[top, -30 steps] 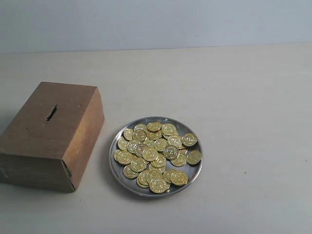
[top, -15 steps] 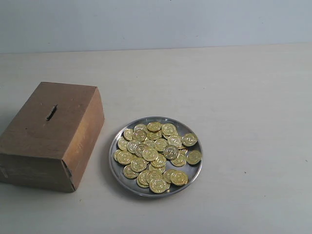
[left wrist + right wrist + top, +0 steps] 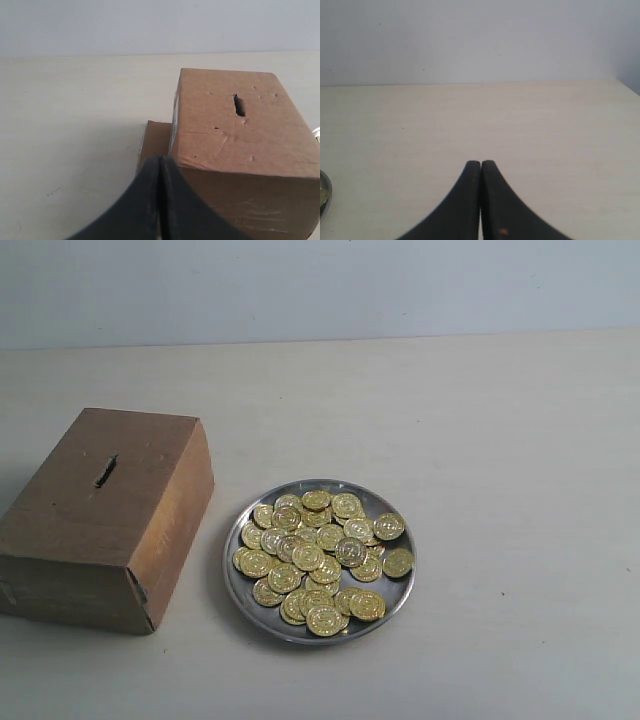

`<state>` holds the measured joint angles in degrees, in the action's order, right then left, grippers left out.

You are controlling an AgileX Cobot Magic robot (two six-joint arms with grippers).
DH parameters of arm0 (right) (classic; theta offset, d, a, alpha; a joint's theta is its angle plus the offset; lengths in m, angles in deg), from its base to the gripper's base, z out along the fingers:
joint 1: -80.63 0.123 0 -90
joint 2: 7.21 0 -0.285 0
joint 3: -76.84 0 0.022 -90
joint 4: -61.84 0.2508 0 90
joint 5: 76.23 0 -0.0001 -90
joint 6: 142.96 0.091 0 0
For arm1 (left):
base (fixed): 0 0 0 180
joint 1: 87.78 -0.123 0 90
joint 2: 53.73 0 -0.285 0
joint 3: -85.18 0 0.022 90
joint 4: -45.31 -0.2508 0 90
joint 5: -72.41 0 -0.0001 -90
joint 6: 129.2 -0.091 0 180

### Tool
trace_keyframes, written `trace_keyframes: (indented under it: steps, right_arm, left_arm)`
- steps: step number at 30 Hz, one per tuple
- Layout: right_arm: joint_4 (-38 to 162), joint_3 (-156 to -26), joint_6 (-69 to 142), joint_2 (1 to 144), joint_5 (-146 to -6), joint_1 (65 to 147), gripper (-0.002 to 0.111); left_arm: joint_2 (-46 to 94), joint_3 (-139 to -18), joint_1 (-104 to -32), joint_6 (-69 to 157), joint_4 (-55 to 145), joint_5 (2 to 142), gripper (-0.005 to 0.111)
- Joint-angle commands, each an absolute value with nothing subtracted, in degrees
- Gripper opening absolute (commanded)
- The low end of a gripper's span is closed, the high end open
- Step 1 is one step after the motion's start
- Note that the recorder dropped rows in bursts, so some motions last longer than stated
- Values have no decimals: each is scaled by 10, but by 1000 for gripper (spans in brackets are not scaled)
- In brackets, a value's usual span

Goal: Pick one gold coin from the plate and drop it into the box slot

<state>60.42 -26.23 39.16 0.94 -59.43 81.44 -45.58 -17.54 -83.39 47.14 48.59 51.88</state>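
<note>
A round silver plate (image 3: 238, 585) holds a heap of several gold coins (image 3: 318, 556) near the table's front middle. To its left stands the brown cardboard box (image 3: 85, 540), with the dark slot (image 3: 105, 471) in its top face. Neither arm shows in the exterior view. In the left wrist view my left gripper (image 3: 159, 160) is shut with nothing in it, close before the box (image 3: 235, 145) and its slot (image 3: 239, 105). My right gripper (image 3: 480, 163) is shut and empty over bare table, with the plate's rim (image 3: 326, 200) at the picture's edge.
A flat piece of brown cardboard (image 3: 154, 142) lies on the table beside the box. The pale table (image 3: 500, 440) runs back to a light wall (image 3: 320, 290). The table's right edge (image 3: 627, 86) shows in the right wrist view.
</note>
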Motion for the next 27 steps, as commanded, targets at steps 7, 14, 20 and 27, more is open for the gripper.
trace_keyframes:
  steps: [7, 14, 20, 27]
  right_arm:
    - [600, -259, 387, 6, -599, 816, 0]
    - [600, -259, 389, 6, -599, 816, 0]
    - [600, -259, 388, 6, -599, 816, 0]
    - [600, -259, 389, 6, -599, 816, 0]
  left_arm:
    - [-459, -176, -832, 479, 488, 522, 0]
    - [-459, -176, -832, 486, 485, 524, 0]
    - [-459, -176, -832, 513, 482, 523, 0]
    - [-459, -176, -832, 528, 481, 521, 0]
